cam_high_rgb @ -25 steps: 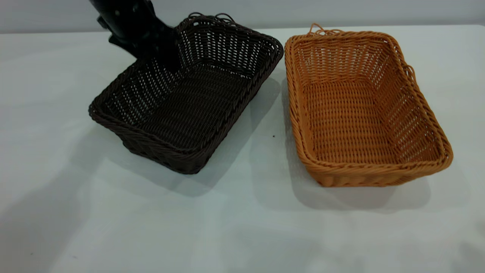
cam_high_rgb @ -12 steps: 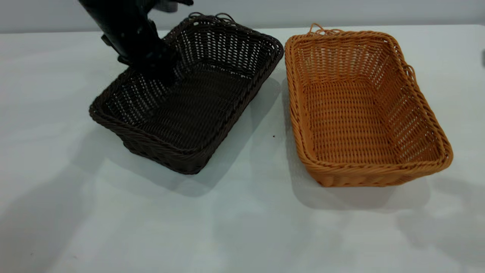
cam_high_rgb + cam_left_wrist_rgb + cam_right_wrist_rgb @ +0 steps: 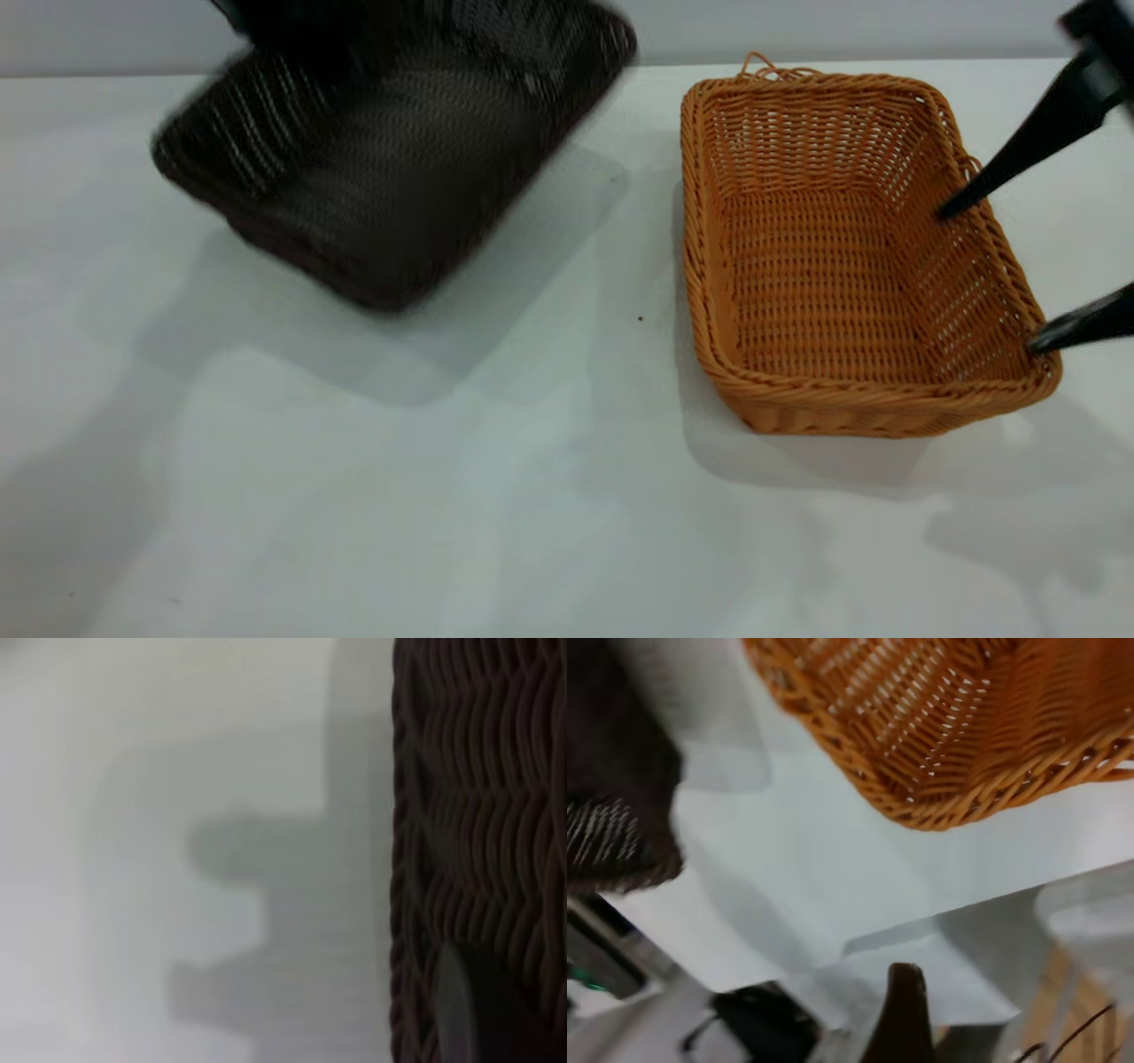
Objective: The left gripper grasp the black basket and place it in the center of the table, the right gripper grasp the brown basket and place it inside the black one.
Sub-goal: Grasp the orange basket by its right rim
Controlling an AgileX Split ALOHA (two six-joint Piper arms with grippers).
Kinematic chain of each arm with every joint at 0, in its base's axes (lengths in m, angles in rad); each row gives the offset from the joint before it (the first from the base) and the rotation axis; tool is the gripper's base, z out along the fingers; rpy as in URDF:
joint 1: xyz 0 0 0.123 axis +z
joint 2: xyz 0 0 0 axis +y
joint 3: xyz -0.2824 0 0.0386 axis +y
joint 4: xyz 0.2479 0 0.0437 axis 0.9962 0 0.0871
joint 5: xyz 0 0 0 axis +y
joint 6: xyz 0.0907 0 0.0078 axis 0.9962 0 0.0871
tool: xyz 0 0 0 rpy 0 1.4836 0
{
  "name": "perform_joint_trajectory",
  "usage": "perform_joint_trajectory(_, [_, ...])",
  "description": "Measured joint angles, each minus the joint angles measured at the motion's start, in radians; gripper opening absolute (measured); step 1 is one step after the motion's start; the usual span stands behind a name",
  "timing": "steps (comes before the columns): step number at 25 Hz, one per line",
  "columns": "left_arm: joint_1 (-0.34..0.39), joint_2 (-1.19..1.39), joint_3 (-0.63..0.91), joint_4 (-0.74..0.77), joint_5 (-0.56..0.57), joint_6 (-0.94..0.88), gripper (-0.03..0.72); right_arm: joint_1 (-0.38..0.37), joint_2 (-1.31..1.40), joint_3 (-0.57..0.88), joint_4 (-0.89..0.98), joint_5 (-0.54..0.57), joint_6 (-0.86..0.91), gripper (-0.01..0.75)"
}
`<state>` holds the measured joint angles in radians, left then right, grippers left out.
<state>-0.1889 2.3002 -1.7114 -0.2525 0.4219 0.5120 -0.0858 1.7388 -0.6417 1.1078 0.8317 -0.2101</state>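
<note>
No legible text, perhaps lost to blur.

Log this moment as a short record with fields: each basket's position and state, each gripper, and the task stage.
black basket: rectangular dark woven wicker black basket, lifted and tilted above the table, at the exterior view's upper left
brown basket: rectangular orange-tan woven wicker brown basket, upright on the table, at the right, empty
left gripper: hidden behind the black basket's far left rim; it carries the basket
right gripper: right gripper open, one fingertip inside the brown basket's right wall, the other at its near right corner
stage: black basket not yet set down; brown basket not yet grasped
</note>
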Motion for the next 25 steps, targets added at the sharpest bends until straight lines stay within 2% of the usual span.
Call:
perform_joint_trajectory(9, [0.043,-0.042,-0.005,0.000,-0.025,0.000,0.079,0.005,0.275,-0.019,0.128,-0.075,0.015,0.565])
perform_joint_trajectory(19, [0.044,-0.042,-0.005,0.000,-0.036,0.000,0.078,0.136,0.401,-0.111,0.202,-0.239,-0.008,0.554])
perform_joint_trajectory(22, [0.044,-0.042,-0.005,0.000,-0.036,0.000,0.079,0.156,0.425,-0.135,0.199,-0.262,-0.011,0.479])
perform_joint_trajectory(25, [0.044,-0.042,-0.005,0.001,-0.036,0.016,0.079,0.153,0.430,-0.151,0.213,-0.298,-0.032,0.306])
